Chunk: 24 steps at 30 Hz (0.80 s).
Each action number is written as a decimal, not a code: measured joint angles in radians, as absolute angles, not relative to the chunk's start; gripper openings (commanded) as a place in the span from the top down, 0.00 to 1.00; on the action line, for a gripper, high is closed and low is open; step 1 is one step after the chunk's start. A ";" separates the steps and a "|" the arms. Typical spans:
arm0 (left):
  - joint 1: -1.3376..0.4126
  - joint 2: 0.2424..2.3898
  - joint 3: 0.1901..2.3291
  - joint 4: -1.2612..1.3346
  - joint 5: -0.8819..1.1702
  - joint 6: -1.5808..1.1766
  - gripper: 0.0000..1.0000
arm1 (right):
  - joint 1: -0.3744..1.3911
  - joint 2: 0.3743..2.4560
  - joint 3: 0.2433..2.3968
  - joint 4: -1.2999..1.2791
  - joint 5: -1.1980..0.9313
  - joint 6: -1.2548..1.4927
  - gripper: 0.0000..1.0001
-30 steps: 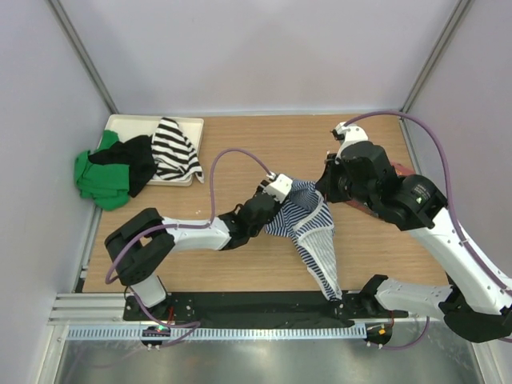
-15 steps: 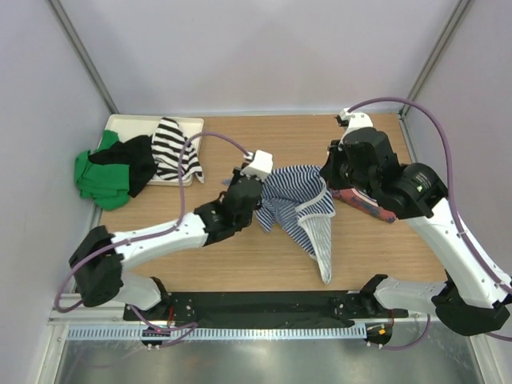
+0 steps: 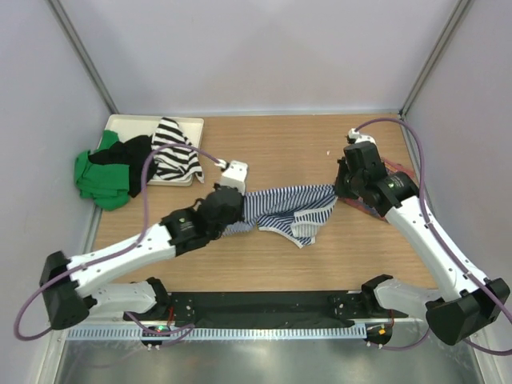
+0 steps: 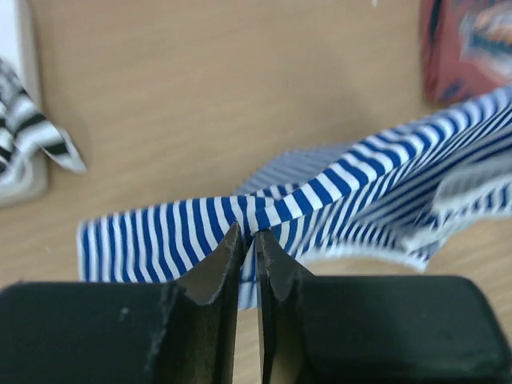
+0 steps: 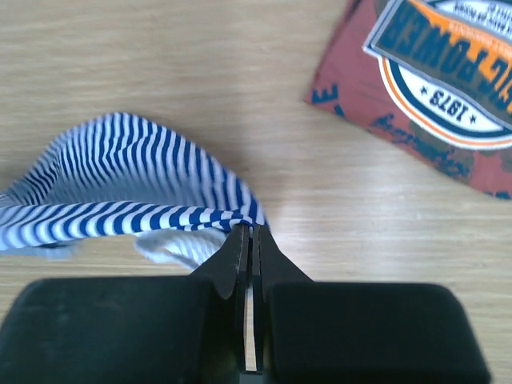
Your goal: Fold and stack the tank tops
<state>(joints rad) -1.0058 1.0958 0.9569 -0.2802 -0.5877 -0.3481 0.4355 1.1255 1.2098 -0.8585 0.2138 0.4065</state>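
Note:
The navy-and-white striped tank top (image 3: 284, 210) is stretched low over the table's middle between my two grippers. My left gripper (image 3: 232, 214) is shut on its left edge, as the left wrist view shows (image 4: 248, 236). My right gripper (image 3: 338, 192) is shut on its right edge, as the right wrist view shows (image 5: 251, 228). The brick-red tank top (image 3: 390, 186) with a round printed logo lies flat by the right wall, partly under my right arm; it also shows in the right wrist view (image 5: 432, 88).
A white tray (image 3: 128, 124) at the back left holds a black-and-white striped top (image 3: 174, 148), a black top (image 3: 128, 160) and a green top (image 3: 98, 180) that spills over its edge. The black base rail (image 3: 256, 308) runs along the near edge.
Both grippers moved apart with the striped top. The left went left, the right went right. The top, which hung bunched and trailing toward the front, is now pulled out wide.

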 measured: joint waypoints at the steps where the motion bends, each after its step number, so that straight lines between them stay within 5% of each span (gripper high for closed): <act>1: -1.006 1.141 0.931 -0.295 -0.567 -0.376 0.87 | 0.417 1.122 1.172 -0.854 0.207 0.407 0.99; 10: -1.006 1.209 0.825 -0.434 -0.543 -0.562 0.72 | 0.384 1.081 1.008 -0.786 0.149 0.407 0.99; 12: -1.006 1.163 0.799 -0.423 -0.538 -0.600 0.42 | 0.384 1.066 0.991 -0.772 0.142 0.407 0.99; 14: -1.006 1.122 0.759 -0.404 -0.530 -0.653 0.31 | 0.383 1.053 0.976 -0.762 0.135 0.407 0.99; 24: -0.949 1.114 0.646 -0.406 -0.339 -0.885 0.58 | 0.382 1.047 0.964 -0.744 0.113 0.414 0.99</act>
<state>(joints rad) -0.9493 1.1137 0.6460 -0.4065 -0.3389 -0.8852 0.3820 1.0466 0.9638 -0.7437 0.1127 0.4145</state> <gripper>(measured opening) 0.472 0.042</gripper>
